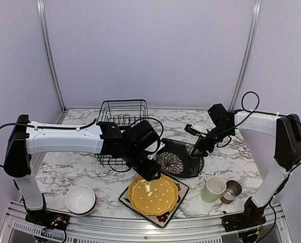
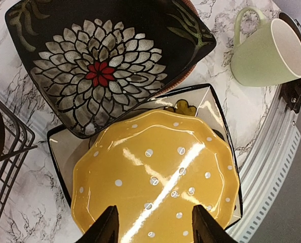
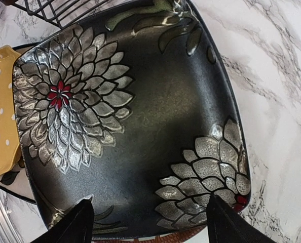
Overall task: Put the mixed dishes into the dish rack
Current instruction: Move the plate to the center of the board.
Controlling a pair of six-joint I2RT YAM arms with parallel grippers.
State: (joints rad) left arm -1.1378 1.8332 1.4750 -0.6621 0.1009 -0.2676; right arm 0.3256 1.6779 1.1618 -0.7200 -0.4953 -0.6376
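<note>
the dish rack [image 1: 122, 114] stands at the back left of the marble table [image 1: 64, 172], partly hidden by the left arm. no dish i can see is in it yet, so the loading looks barely begun. the left gripper [image 2: 155, 229] hangs over the far rim of the yellow scalloped plate [image 2: 155, 177], fingers spread with dotted glaze showing between them and nothing pinched. that reads as passing over on the way to the black flowered plate; the yellow plate lies topmost, on a black-edged square plate [image 2: 214, 104]. the right gripper [image 3: 150, 228] is likewise spread wide, both fingers above the black flowered plate [image 3: 130, 121], not clamped on it. that plate overlaps the stack's far edge, and a ribbed brown edge peeks from under it; what that is i cannot tell. the pale green mug [image 1: 214, 188], small grey-brown cup [image 1: 232, 190] and white bowl [image 1: 80, 198] wait near the front.
</note>
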